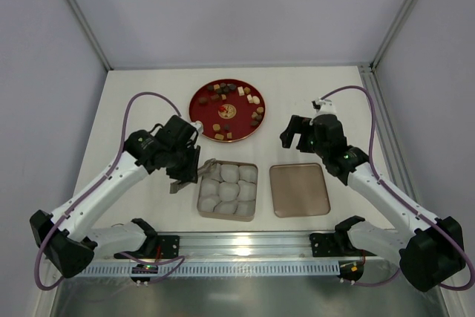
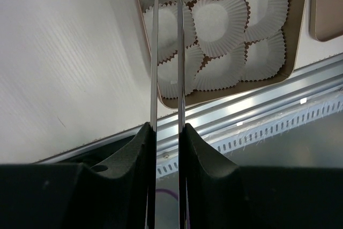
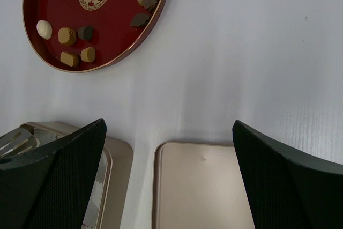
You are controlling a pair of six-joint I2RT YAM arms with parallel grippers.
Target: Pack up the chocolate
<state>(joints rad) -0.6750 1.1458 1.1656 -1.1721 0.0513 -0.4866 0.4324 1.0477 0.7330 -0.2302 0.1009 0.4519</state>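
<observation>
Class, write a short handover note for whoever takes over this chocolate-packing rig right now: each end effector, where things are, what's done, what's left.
Left end effector: shut on metal tongs, tips over the tray's paper cups; something pale sits between the tips, unclear what.
Right end effector: open, empty, above the table between plate and lid.
Chocolate: pieces lie on the red plate.
Done: no visible cup filled.
Remaining: fill the cups, probably then lid.
</observation>
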